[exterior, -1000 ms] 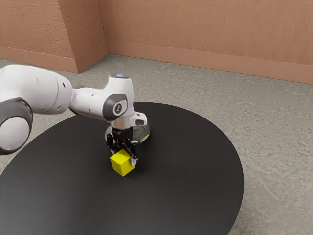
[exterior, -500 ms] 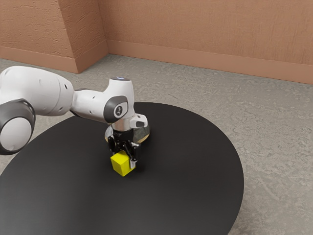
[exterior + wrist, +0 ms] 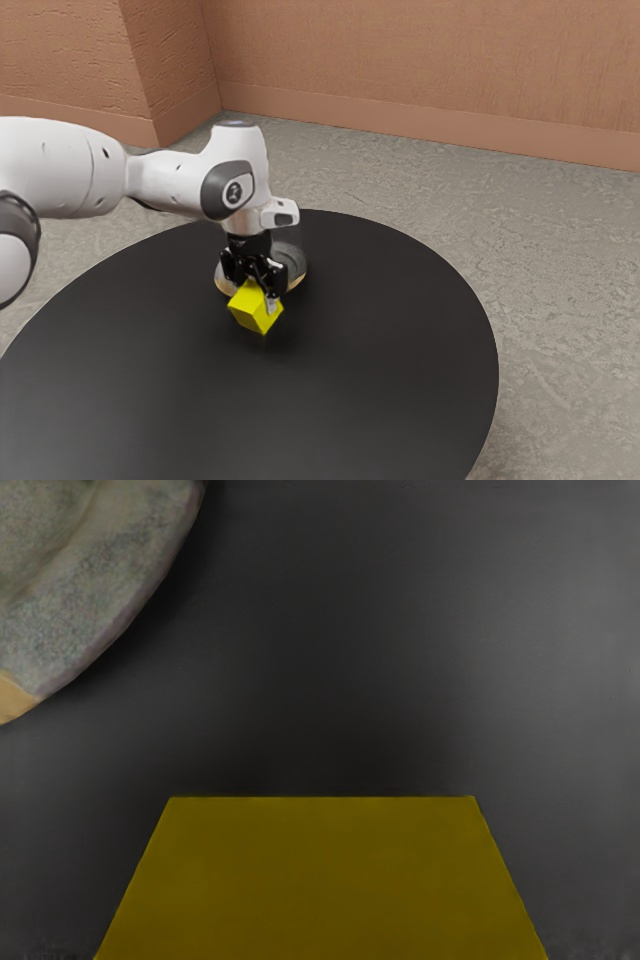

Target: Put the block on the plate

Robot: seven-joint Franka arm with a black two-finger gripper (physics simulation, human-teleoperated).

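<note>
Bright yellow cube-shaped block (image 3: 255, 309) hung short of the mottled grey, tan-edged plate (image 3: 115, 620)

The black, pale-tipped fingers (image 3: 271, 304) gripped the block, which hung slightly tilted above the round black tabletop (image 3: 390, 340), near the plate but not over it. Too low a crossing could have bumped it against the rim; a weak hold could have let it twist or drop. The white arm (image 3: 165, 182) reached outward, the fingers aimed down.

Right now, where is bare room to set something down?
Bare table: between the plate and the rim at the exterior view's right, and from the block toward that view's lower edge. Crowded: beside the plate, where the end effector holds the block.
</note>
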